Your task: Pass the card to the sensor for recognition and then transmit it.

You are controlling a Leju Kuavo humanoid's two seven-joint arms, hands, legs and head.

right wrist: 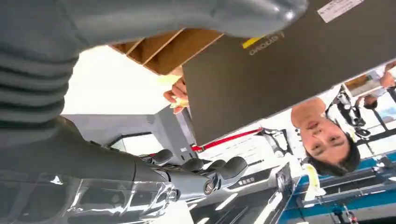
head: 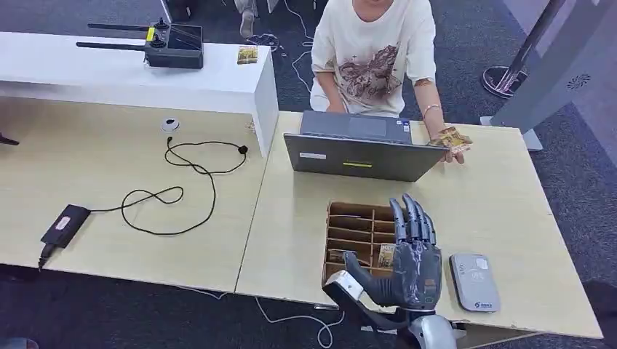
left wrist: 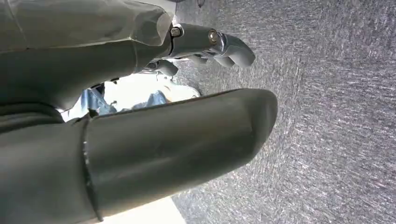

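Wooden slotted card box (head: 349, 218) sits under the right hand (head: 411, 265), whose fingers are spread flat with nothing in them, while a card (head: 386, 254) stands in a near slot. I'd curl down slowly and pinch that card's top edge before heading to the grey card sensor (head: 474, 282) just beside the box

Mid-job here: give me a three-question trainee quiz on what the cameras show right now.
1. True or false: the robot's right hand hovers over the wooden compartment box.
2. Where is the grey card sensor pad? A) left of the box B) right of the box C) on the grey laptop
3. Fill in: the person's hand holds a ___.

Key: 1 true; 2 B; 3 card.
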